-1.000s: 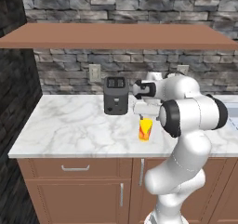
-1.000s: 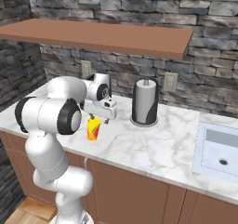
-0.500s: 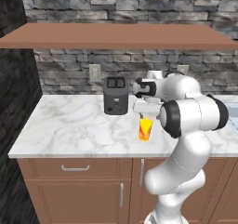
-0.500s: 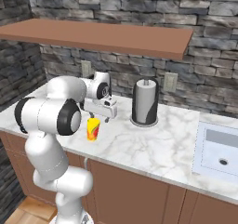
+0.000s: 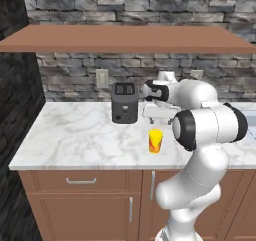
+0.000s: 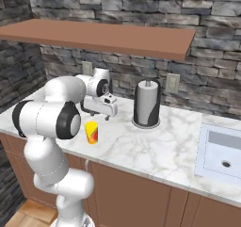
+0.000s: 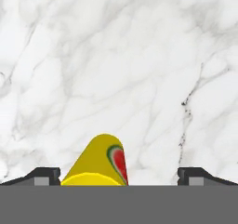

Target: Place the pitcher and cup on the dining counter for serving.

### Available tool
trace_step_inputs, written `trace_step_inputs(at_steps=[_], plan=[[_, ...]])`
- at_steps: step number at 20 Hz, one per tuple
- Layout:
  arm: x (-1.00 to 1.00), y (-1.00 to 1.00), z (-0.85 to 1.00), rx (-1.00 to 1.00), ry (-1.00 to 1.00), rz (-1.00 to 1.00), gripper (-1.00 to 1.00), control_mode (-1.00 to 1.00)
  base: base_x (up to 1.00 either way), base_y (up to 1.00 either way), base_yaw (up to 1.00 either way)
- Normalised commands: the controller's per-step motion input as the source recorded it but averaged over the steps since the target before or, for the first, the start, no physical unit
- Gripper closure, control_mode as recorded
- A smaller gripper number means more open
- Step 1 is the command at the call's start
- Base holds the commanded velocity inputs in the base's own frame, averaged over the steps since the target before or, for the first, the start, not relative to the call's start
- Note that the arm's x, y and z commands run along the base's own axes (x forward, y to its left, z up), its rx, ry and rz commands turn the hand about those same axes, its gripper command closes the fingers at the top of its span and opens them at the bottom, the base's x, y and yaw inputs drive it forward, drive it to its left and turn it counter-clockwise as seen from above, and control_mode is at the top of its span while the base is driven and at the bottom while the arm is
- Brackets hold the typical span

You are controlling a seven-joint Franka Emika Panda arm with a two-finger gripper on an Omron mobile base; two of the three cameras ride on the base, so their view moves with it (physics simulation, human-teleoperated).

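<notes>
The cup (image 5: 155, 141) is a small yellow tumbler with red patches, standing upright on the marble kitchen counter (image 5: 75, 135) near its front edge. It also appears from the other side as the cup (image 6: 92, 132). My gripper (image 5: 159, 119) hangs just above and behind the cup, pointing down, open and holding nothing. In the right base view the gripper (image 6: 101, 117) sits over the cup's far side. In the hand view the cup (image 7: 100, 162) lies at the bottom between the widely spread fingertips (image 7: 44, 174). The pitcher and the dining counter are out of view.
A dark toaster (image 5: 124, 102) stands at the wall left of the hand. A grey-and-black paper towel holder (image 6: 147, 103) stands to the right, and a sink (image 6: 223, 150) lies further right. A brown shelf (image 5: 125, 37) hangs overhead. Bare marble stretches left of the cup.
</notes>
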Motion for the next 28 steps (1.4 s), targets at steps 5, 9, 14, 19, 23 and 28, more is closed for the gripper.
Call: trace_step_inputs(at_steps=[5,9,14,19,23,28], plan=[[-0.44,0.00,-0.04,0.00,0.00,0.00,-1.00,-1.00,0.00,0.00,0.00],[-0.55,-0.21,-0.07,0.00,0.01,0.00,-1.00,-1.00,0.00,0.00,0.00],[-0.04,-0.02,0.00,0.00,0.00,0.00,-1.00,-1.00,0.00,0.00,0.00],[0.00,0.00,-0.07,0.00,0.00,0.00,-1.00,-1.00,0.00,0.00,0.00],[0.00,0.00,-0.12,0.00,0.00,0.00,-1.00,-1.00,0.00,0.00,0.00],[0.00,0.00,-0.16,0.00,0.00,0.00,-1.00,-1.00,0.00,0.00,0.00]])
